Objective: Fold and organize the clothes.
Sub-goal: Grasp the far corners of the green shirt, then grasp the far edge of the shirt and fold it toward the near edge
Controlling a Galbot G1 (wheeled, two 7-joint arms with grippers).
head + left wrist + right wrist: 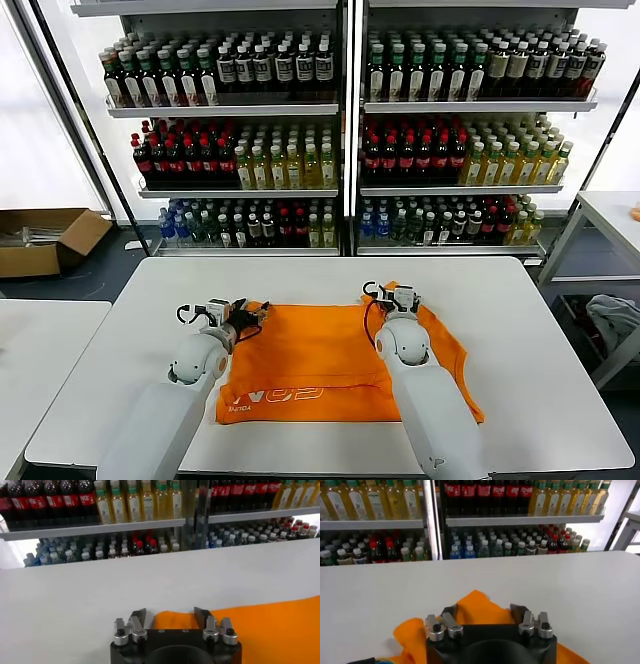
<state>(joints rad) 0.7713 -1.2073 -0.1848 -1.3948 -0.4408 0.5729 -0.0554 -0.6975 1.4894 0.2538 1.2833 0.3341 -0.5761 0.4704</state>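
Note:
The clothes are one bright orange T-shirt point(300, 360), lying flat on the white table point(520, 330) with white lettering near its front hem. My left gripper point(250, 318) sits at the shirt's far left corner. In the left wrist view its jaws point(169, 614) stand apart with the orange cloth edge point(260, 620) between them. My right gripper point(400, 297) is at the far right corner by the sleeve. In the right wrist view its jaws point(485, 611) stand apart around a raised peak of orange fabric point(477, 602).
Shelves of bottled drinks point(345, 130) stand behind the table. A cardboard box point(45, 240) lies on the floor at the left. A side rack at the right holds a grey cloth heap point(615, 320). Another white table point(40, 340) adjoins on the left.

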